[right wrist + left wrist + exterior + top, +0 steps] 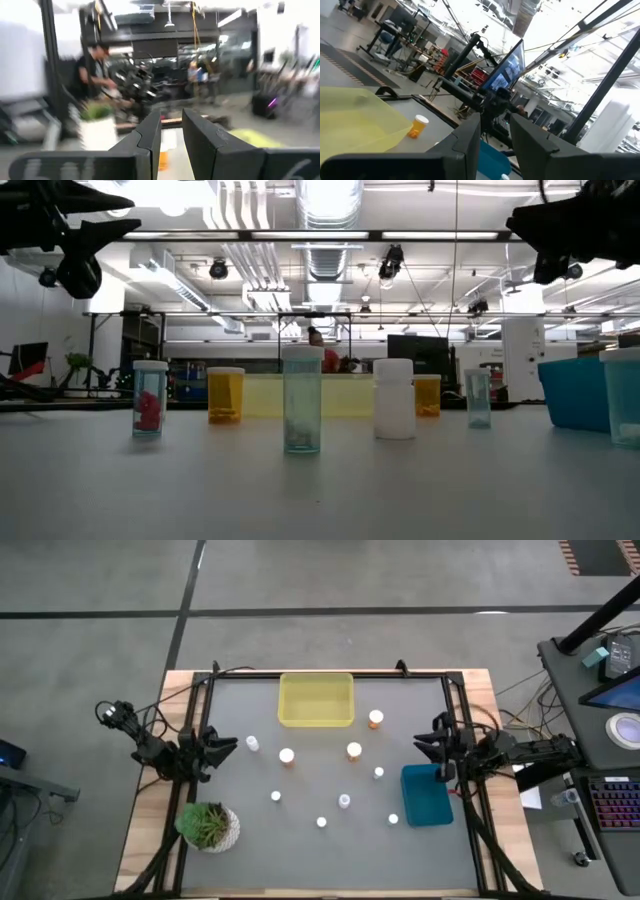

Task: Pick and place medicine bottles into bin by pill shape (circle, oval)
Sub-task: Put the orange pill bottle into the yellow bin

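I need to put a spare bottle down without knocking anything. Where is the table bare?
Bare: the near edge strip between the potted green plant and the blue bin. Crowded: the middle, where small white-capped bottles scatter below the yellow bin.

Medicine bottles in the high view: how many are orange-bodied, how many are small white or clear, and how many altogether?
Orange-bodied bottles: 3
Small white or clear bottles: 6
Total: 9, all on the table, none in a bin.
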Controlling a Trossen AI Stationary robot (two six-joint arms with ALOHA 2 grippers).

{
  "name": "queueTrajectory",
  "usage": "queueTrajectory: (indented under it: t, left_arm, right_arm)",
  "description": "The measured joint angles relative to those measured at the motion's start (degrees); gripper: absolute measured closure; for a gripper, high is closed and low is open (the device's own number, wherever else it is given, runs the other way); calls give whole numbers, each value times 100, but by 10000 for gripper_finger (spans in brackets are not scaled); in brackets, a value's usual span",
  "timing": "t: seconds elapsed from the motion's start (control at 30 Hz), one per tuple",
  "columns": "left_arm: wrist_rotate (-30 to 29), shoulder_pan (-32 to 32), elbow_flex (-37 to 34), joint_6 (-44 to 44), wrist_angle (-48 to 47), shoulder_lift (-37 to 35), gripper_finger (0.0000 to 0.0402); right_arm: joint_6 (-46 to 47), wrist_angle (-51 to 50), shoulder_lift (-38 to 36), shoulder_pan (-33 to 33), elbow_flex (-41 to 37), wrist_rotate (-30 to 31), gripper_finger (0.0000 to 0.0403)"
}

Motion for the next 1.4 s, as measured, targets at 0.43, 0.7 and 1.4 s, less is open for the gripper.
queueTrajectory:
  t: [0.43,0.7,1.4]
  left_arm:
    - [-128,2,26,683,79,74,311]
    - [-500,7,60,3308,1342,87,311]
    - [-658,9,39,6581,3193,87,311]
  right_arm:
    - [303,194,-2,-1,0,2,332]
    - [129,176,-7,-1,0,3,332]
    - [432,1906,798,-3,0,1239,332]
